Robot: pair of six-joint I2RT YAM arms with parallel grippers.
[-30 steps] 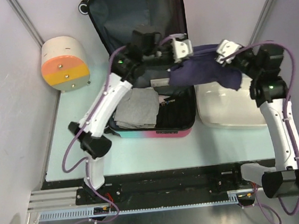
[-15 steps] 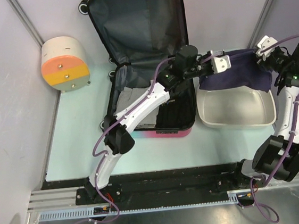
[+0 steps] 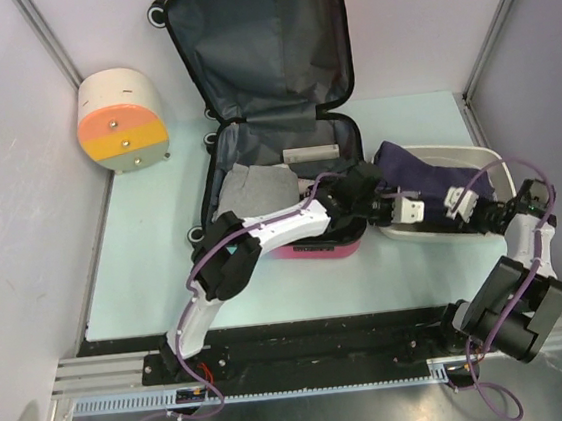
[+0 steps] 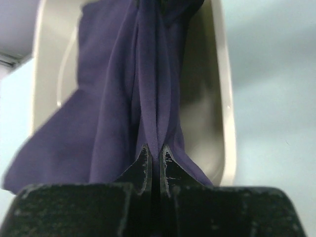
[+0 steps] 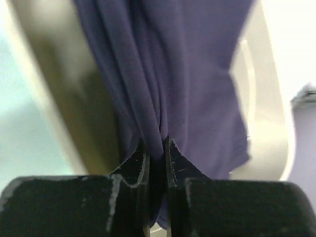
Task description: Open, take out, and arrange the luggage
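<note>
Lying in the white basin [image 3: 494, 166] on the right of the tabletop [image 3: 155, 254], a dark purple garment [image 3: 426, 175] is pinched from both sides. The left end effector [image 3: 409, 209] is clamped on a fold of it at the basin's near edge. In the left wrist view its two black fingertips [image 4: 143, 160] are pressed together with the cloth squeezed between them. The right end effector [image 3: 456, 200] sits just beside it, facing it, and is likewise closed on a bunched ridge of the same cloth. The garment spreads away from both grips toward the basin's far end.

The luggage [image 3: 254, 52] stands open just left of the basin, at the middle back of the tabletop. Its lid is swung up toward the rear wall with the dark grey lining showing. A grey cloth [image 3: 249, 192] lies in the left of its lower half, with black things to its right. The left arm reaches across the luggage's near edge. A cream-and-orange drawer box [image 3: 121, 122] sits well apart at the far left.
</note>
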